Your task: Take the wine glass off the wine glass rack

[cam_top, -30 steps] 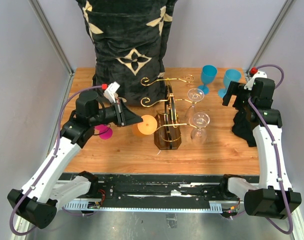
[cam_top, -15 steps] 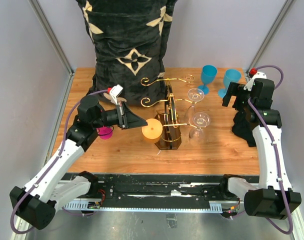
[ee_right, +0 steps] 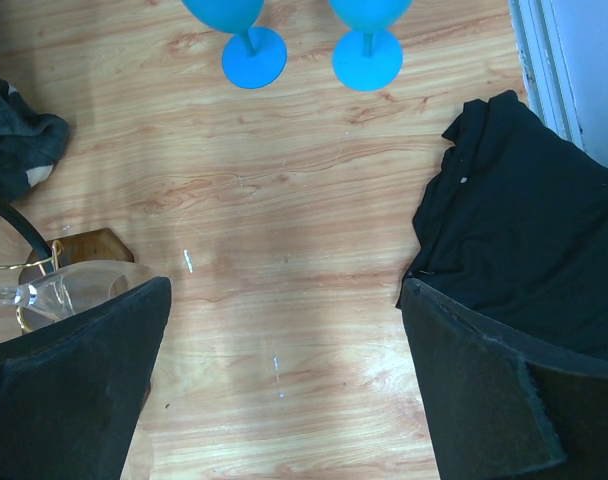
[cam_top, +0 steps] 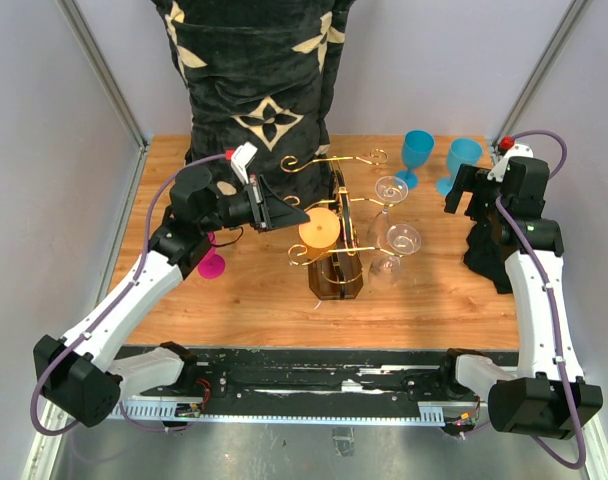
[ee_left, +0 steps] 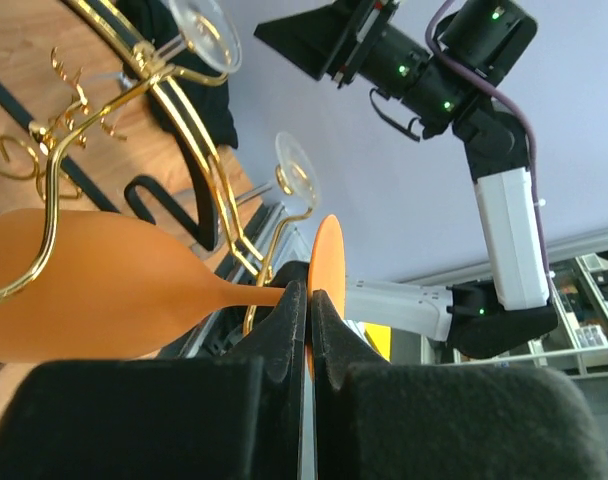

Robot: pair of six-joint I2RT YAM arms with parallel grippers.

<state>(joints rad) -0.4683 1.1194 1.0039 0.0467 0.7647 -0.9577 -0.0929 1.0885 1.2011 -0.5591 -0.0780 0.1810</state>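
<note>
**L grip on orange glass at rack, left side: exit runs away from the body**

- Wine glass rack (cam_top: 336, 262): dark wood body mid-table, gold wire arms out to both sides.
- Orange wine glass (cam_top: 319, 228): just left of rack body, in among the left-side gold arms. Inverted, foot up, bowl down, so long axis approx vertical. Top view shows it as a round disc.
- Left gripper (ee_left: 309, 300): comes in level from left of rack, approx square to the stem. Jaws closed on the edge of the foot.
- Wrist view: gold wire crosses in front of the bowl, more wire runs close by the stem. Can't tell if the stem sits inside the wire slot or at its mouth.
- Right gripper (ee_right: 279, 370): well right of rack, jaws wide apart, nothing between them. L arm is clearly the nearer one.
- Two clear glasses (cam_top: 391, 190) hang on the rack's right side.

Judgement: the glass must travel along the wire toward the scroll ends, leftward from the body, staying vertical. A tilt risks the foot catching the wire.
</note>
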